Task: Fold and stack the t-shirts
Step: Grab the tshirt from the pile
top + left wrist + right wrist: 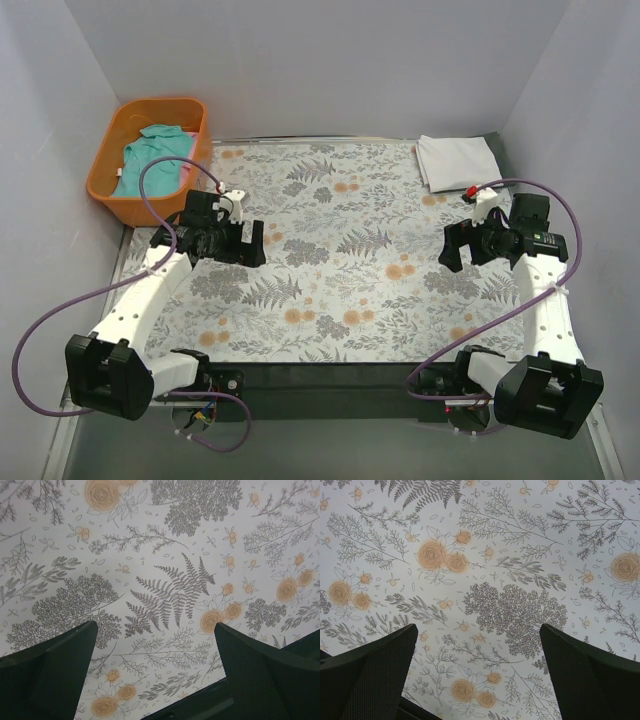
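- Nearest me, the left gripper [253,246] hovers over the left side of the table, jaws spread wide with nothing between them. Its wrist view shows only pattern below.
- The right gripper [446,250] mirrors it on the right side, also spread and empty. Both point inward, which I take for a ready stance before fetching a shirt.
- Between them the floral table cloth [350,285] lies flat, bare folding room.
- At the far right corner sits the white t-shirt [457,160], folded to a rectangle, likely the base of the stack.
- Off the far left corner stands the orange basket [104,190], with the teal t-shirt [152,152] crumpled inside. A pale scrap beside it may be the pink one, though I cannot be sure.
- The basket wall stands in the way, so the left arm would need to reach over the rim.
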